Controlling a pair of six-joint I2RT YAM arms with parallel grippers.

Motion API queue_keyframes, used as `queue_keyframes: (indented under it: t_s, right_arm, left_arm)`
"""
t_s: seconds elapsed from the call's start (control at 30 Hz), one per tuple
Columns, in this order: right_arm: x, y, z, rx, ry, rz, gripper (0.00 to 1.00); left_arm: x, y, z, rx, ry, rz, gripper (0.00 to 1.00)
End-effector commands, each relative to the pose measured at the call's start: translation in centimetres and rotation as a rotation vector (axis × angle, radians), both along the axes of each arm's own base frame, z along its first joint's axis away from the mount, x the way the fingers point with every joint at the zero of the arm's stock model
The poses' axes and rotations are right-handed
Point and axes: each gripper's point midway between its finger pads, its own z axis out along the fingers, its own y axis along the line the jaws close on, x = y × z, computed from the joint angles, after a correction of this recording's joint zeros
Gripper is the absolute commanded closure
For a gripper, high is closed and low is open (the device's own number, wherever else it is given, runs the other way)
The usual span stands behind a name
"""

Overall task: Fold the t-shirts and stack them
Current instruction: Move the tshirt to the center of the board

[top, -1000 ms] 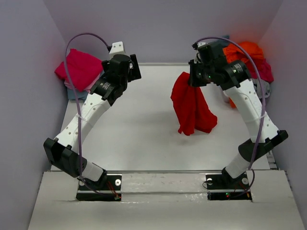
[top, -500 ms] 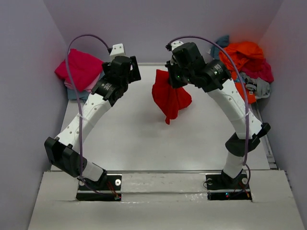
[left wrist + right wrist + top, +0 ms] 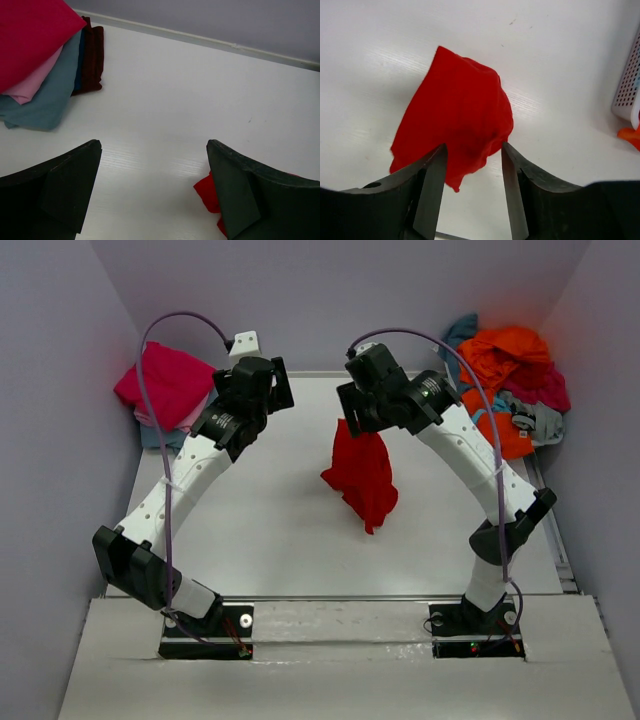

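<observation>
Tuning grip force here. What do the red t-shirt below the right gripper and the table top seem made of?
Red t-shirt: soft matte cloth, likely cotton or a blend; it lies limp in loose folds below the right gripper. Table top: hard, smooth white board, perhaps laminate; it shows a faint sheen and fine streaks.
</observation>
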Motion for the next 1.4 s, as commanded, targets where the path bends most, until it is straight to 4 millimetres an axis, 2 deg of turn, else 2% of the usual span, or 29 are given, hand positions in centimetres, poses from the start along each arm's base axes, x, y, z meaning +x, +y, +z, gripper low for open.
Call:
queue_keyframes:
  t_s: [0.0, 0.07, 0.13, 0.17, 0.2, 0.23, 0.3, 0.4, 0.47, 0.5, 0.53, 0.57, 0.6, 0.63, 0.7, 0.73, 0.8, 0.9, 0.97, 1.03, 1.07, 1.23, 1.27, 1.37]
  right_arm:
    - [1.3, -0.2, 1.9, 0.065, -0.080, -0.087, 0.10]
    - [1.1, -0.2, 2.6, 0.082, -0.090, -0.081, 0.02]
    - [0.9, -0.2, 2.8, 0.088, -0.092, -0.081, 0.00]
    - [1.1, -0.7, 2.1, 0.066, -0.073, -0.094, 0.00]
    - [1.1, -0.4, 0.6, 0.047, -0.034, -0.100, 0.00]
    - [0.8, -0.4, 0.3, 0.051, -0.016, -0.102, 0.00]
    - [0.2, 0.9, -5.0, 0.018, 0.125, -0.076, 0.02]
    - [-0.6, 2.7, -8.5, 0.078, 0.216, -0.055, 0.07]
    - [-0.9, 3.1, -10.0, 0.093, 0.248, -0.068, 0.09]
    - [-0.8, 2.6, -11.2, 0.076, 0.273, -0.098, 0.10]
    - [-0.8, 2.0, -11.7, 0.071, 0.287, -0.139, 0.10]
    - [-0.9, 1.9, -12.3, 0.064, 0.299, -0.150, 0.11]
    - [-0.7, 0.9, -12.8, 0.063, 0.315, -0.183, 0.12]
    - [-0.8, 0.9, -12.8, 0.068, 0.318, -0.186, 0.12]
    - [-0.8, 0.4, -12.6, 0.091, 0.314, -0.199, 0.14]
    - [-0.6, 0.0, -11.7, 0.120, 0.295, -0.209, 0.14]
    - [-0.5, -1.0, -11.5, 0.140, 0.304, -0.236, 0.15]
    - [-1.1, -1.8, -11.1, 0.140, 0.298, -0.260, 0.16]
    - [-1.5, -2.0, -11.1, 0.149, 0.299, -0.269, 0.16]
    - [-2.1, -2.3, -11.7, 0.144, 0.319, -0.278, 0.16]
    - [-2.7, -2.4, -12.7, 0.136, 0.352, -0.283, 0.17]
    - [-5.2, -2.3, -15.6, 0.176, 0.440, -0.281, 0.22]
    - [-6.1, -2.8, -16.8, 0.161, 0.469, -0.287, 0.22]
    - [-7.0, -3.4, -18.2, 0.149, 0.491, -0.308, 0.24]
  left_arm:
    - [0.2, 0.0, 0.0, -0.012, -0.021, 0.020, 0.01]
    - [0.2, -0.1, -0.2, -0.014, -0.020, 0.016, 0.01]
    - [0.1, -0.2, -0.9, -0.011, -0.005, 0.011, 0.01]
    - [0.2, -0.2, -1.0, -0.012, -0.002, 0.011, 0.01]
    - [0.1, -0.3, -1.3, -0.014, 0.003, 0.004, 0.01]
    - [0.2, -0.4, -1.4, -0.014, 0.006, 0.003, 0.01]
    - [0.2, -0.6, -1.8, -0.016, 0.018, -0.005, 0.01]
    - [0.3, -1.0, -2.5, -0.009, 0.043, -0.022, 0.01]
    - [0.2, -1.6, -3.6, 0.003, 0.084, -0.055, 0.01]
    - [0.3, -1.8, -4.5, 0.016, 0.116, -0.064, 0.01]
    - [0.0, -2.4, -6.5, 0.023, 0.185, -0.093, 0.01]
    - [-0.3, -2.7, -7.5, 0.023, 0.221, -0.112, 0.01]
    - [-0.9, -3.0, -8.9, 0.025, 0.269, -0.136, 0.02]
    - [-1.7, -3.2, -10.1, 0.037, 0.305, -0.146, 0.03]
    - [-2.7, -3.0, -10.9, 0.033, 0.318, -0.158, 0.03]
    - [-3.7, -2.9, -12.5, 0.031, 0.353, -0.175, 0.03]
    - [-5.1, -2.6, -14.6, 0.035, 0.424, -0.185, 0.05]
    - [-6.4, -2.3, -16.0, 0.030, 0.458, -0.187, 0.05]
    - [-7.2, -2.7, -16.1, 0.017, 0.465, -0.215, 0.05]
    - [-8.2, -3.1, -16.9, 0.023, 0.502, -0.239, 0.05]
    - [-8.6, -2.7, -17.6, 0.039, 0.527, -0.233, 0.06]
    - [-10.8, -4.0, -19.4, 0.058, 0.590, -0.301, 0.06]
    - [-11.1, -4.2, -20.0, 0.070, 0.613, -0.304, 0.06]
    - [-11.8, -4.7, -21.2, 0.107, 0.656, -0.318, 0.06]
